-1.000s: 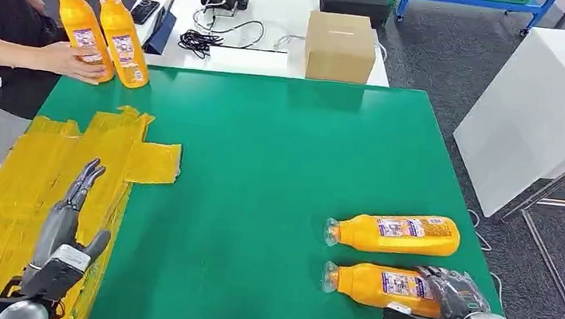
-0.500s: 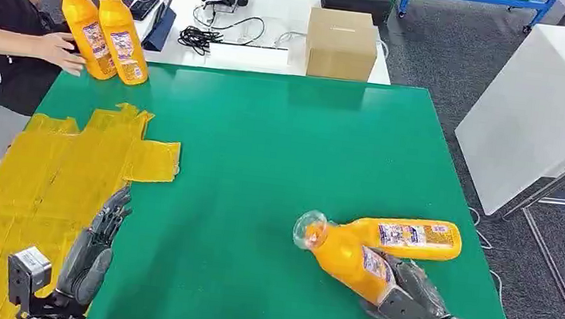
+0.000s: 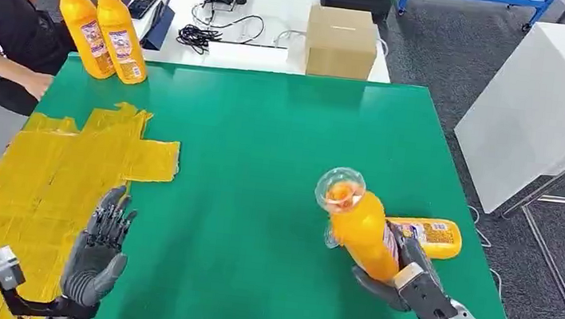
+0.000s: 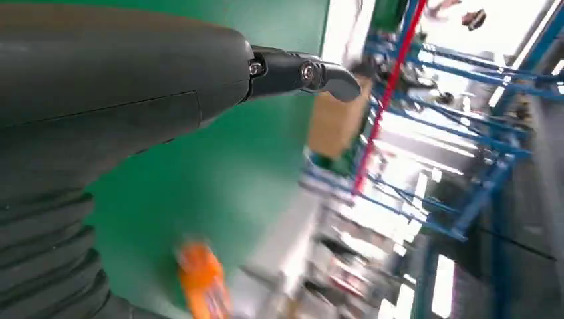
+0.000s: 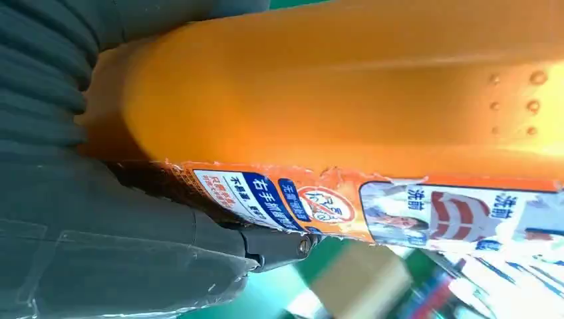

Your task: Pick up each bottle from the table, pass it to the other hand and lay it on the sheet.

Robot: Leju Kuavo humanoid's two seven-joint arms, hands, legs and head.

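Observation:
My right hand [image 3: 408,284] grips an orange bottle [image 3: 357,220] and holds it lifted off the green table [image 3: 262,165], clear cap pointing up toward me; its orange body and label [image 5: 346,119] sit against the palm in the right wrist view. A second orange bottle [image 3: 433,234] lies on the table just behind it. My left hand [image 3: 99,247] is raised at the near left with fingers spread, holding nothing, beside the yellow sheet [image 3: 36,180]. Two more orange bottles [image 3: 105,27] stand upright at the far left corner. A blurred orange bottle [image 4: 203,282] appears in the left wrist view.
A person [image 3: 5,31] sits at the far left, one hand [image 3: 33,85] near the table corner. Beyond the green table a white table [image 3: 220,48] carries a cardboard box [image 3: 340,44], cables and devices. A white cabinet [image 3: 543,101] stands to the right.
My right hand has lifted the near bottle off the table and tipped it upright. My left hand turned, fingers spread. The person's hand has drawn back from the two standing bottles.

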